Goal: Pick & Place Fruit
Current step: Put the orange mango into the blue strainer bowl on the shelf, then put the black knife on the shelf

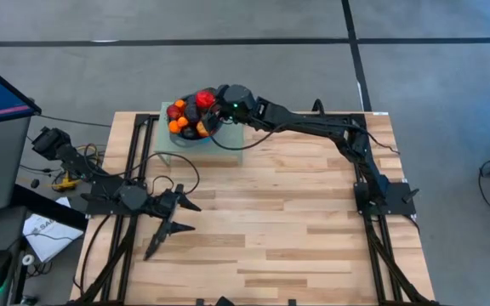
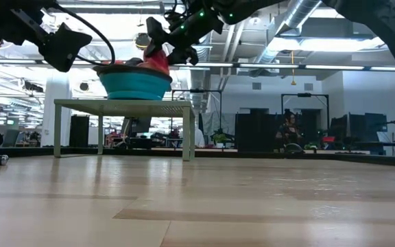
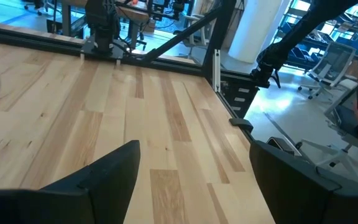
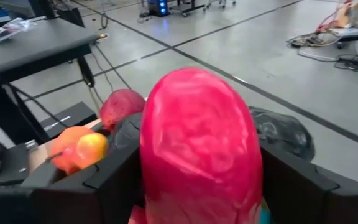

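Observation:
A round blue bowl (image 2: 134,84) stands on a small pale stand (image 1: 228,140) at the table's far edge. It is heaped with toy fruit (image 1: 184,117): orange, red and dark balls. My right gripper (image 1: 207,104) reaches over the bowl from the right and has a large red fruit (image 4: 197,143) between its fingers, right above the heap. An orange fruit (image 4: 79,149), a dark red one (image 4: 122,106) and a dark purple one (image 4: 279,132) lie just beyond it. My left gripper (image 1: 179,223) waits open, well above the table's left side, with nothing in it. My right gripper has the red fruit's two opposite sides (image 4: 151,168) between its two fingers, and the fruit fills the whole gap. The fingers come nearly level from the table's right, tipped slightly down. The fruit sits low over the heap (image 2: 158,62); whether it rests on it I cannot tell.
The stand's legs (image 2: 186,134) raise the bowl above the wooden table top (image 1: 279,221). Dark arm frames run along the table's left (image 1: 130,161) and right (image 1: 368,170) sides. Bare wood lies in the middle and near part.

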`<state>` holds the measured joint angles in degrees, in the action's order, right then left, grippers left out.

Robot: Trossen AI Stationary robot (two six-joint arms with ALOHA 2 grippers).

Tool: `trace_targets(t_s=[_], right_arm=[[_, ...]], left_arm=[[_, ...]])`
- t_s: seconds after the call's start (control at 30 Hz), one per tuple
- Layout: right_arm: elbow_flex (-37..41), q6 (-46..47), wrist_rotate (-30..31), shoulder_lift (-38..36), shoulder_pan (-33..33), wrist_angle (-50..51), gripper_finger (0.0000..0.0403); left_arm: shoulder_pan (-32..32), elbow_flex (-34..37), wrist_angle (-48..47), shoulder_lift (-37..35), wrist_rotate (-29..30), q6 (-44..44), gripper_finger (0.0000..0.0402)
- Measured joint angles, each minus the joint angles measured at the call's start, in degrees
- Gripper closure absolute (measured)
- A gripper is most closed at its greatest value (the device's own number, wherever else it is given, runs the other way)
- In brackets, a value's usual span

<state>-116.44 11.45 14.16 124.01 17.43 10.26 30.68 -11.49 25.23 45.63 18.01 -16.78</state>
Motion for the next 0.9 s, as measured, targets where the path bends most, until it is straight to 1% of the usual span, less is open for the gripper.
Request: trace_targets(t_s=[0.23, 0.73, 0.9], right_arm=[[0.0, 0.03, -0.76, 0.0, -0.02, 0.0, 0.0094], [-0.14, 0.14, -0.65, -0.31, -0.62, -0.44, 0.0071], [-3.64, -1.55, -0.39, -0.41, -1.44, 0.0, 0.0067]], left_arm=[[0.0, 0.0, 0.2, 0.0, -0.02, 0.0, 0.0105], [0.0, 0.0, 0.31, 0.0, -0.02, 0.0, 0.0105], [0.0, 0.0, 0.31, 0.0, -0.02, 0.0, 0.0105]])
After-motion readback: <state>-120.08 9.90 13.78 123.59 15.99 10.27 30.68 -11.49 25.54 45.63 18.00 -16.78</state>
